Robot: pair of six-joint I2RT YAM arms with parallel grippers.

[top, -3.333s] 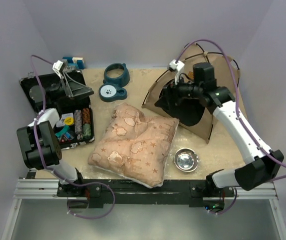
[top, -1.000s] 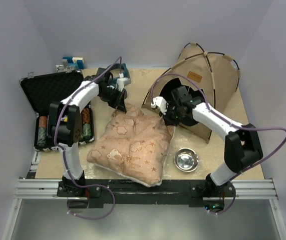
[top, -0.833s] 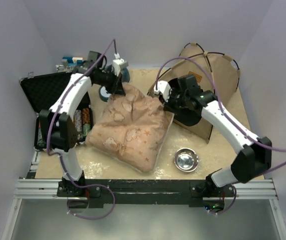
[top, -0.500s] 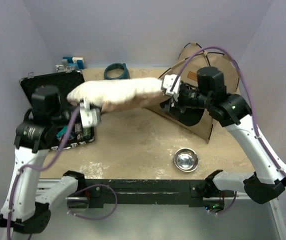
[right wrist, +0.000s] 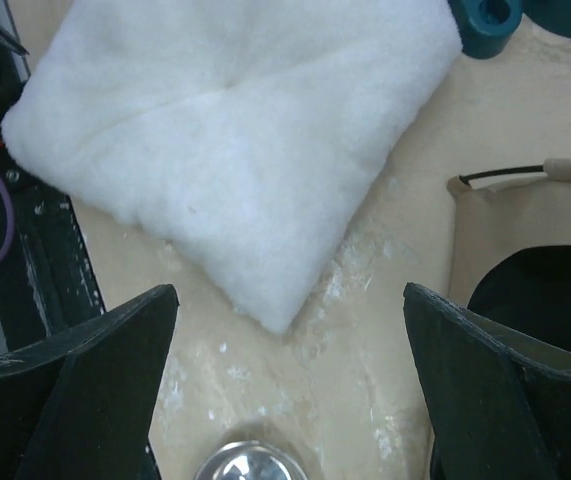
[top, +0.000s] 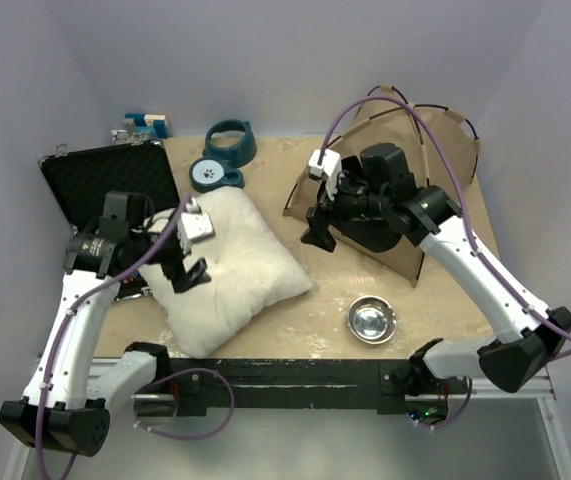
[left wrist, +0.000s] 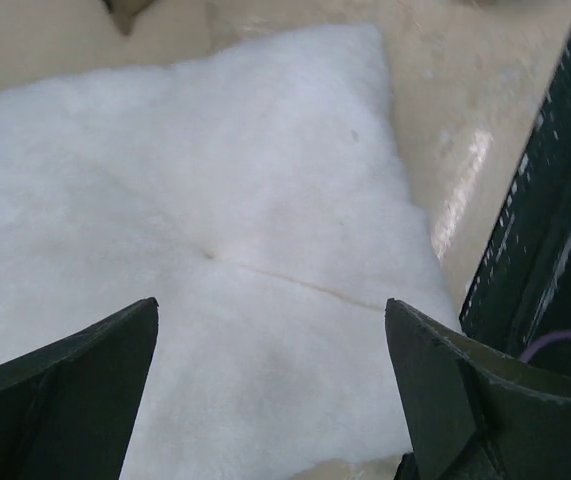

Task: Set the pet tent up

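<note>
Top external: pet tent upright, tan w/ black entrance.

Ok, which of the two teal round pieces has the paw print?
The smaller teal disc, the one nearer the white pillow; its pale top carries the print. The teal ring behind it is hollow.

Soft even overhead light, faint shadows, white pillow nearly blown out, glint on steel bowl
</note>
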